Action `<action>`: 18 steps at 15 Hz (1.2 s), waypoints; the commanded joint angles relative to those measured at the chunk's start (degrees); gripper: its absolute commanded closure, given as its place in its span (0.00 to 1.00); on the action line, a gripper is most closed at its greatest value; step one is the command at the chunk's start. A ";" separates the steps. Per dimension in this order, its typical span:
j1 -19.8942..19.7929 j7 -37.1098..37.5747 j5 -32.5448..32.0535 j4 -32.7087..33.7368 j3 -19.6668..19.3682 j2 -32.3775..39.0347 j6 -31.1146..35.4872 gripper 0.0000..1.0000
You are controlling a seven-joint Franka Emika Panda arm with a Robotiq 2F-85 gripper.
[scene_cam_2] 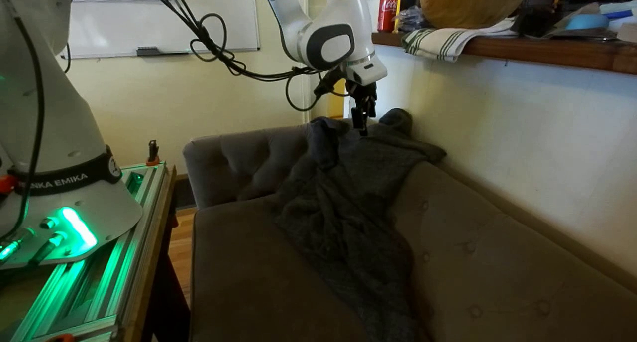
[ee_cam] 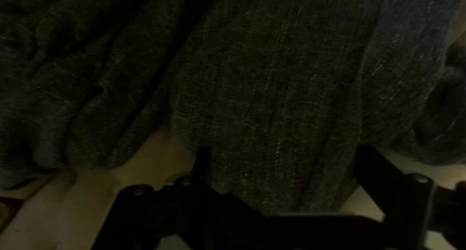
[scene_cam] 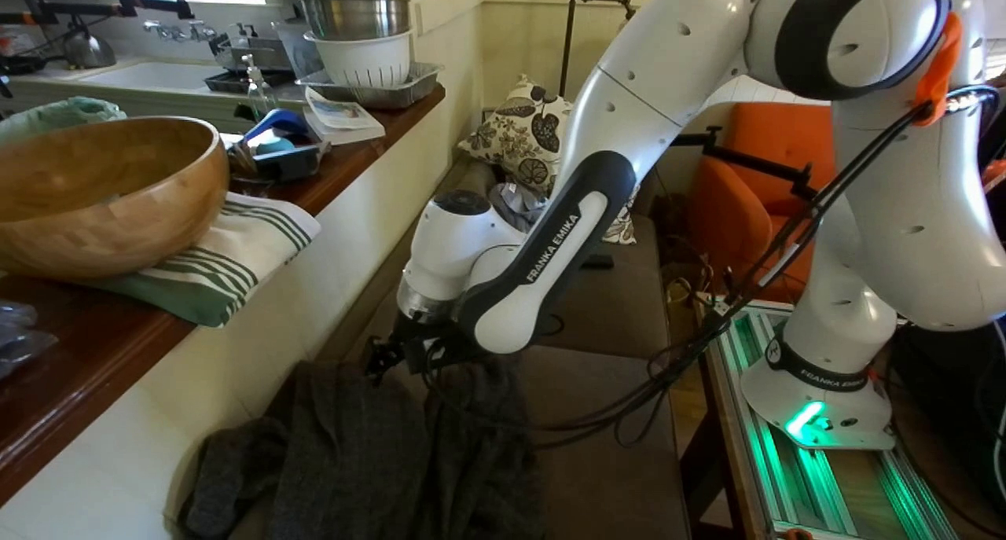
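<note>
Dark grey cloth [scene_cam_2: 343, 217] drapes over the couch [scene_cam_2: 259, 277] corner between armrest [scene_cam_2: 239, 168] and backrest [scene_cam_2: 492, 262]; above it, the gripper [ee_cam: 283, 151] is spread wide.

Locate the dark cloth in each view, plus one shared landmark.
Exterior view: dark cloth at the bottom edge, left of centre.
Exterior view: dark cloth from mid-picture, slightly right of centre, down to the bottom edge.
Wrist view: dark cloth fills most of the picture, reaching the top edge.
Landmark: gripper, at the cloth's upper end in both exterior views, along the bottom of the wrist view.
</note>
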 commanded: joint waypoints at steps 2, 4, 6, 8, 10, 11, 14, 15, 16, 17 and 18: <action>-2.59 -15.56 5.90 15.09 6.65 11.08 -2.14 0.00; -3.16 -21.02 7.89 20.27 8.08 14.60 -4.60 0.00; -3.92 -25.86 10.41 25.24 9.21 18.20 -8.02 0.00; -3.16 -28.51 12.00 29.31 8.25 21.07 -11.96 0.00; -2.46 -29.85 12.70 32.86 7.27 23.75 -14.96 0.00; -2.18 -30.02 12.83 34.52 6.82 25.02 -16.26 0.00; -1.42 -29.63 12.76 39.27 5.52 28.44 -19.66 0.08; -1.36 -29.52 12.75 40.84 5.25 29.48 -20.57 0.28; -1.22 -29.30 12.75 42.61 4.92 30.59 -21.44 0.34; -0.90 -28.92 12.56 43.93 4.39 31.16 -21.98 0.43; -0.74 -28.82 12.41 45.38 4.07 31.79 -22.60 0.50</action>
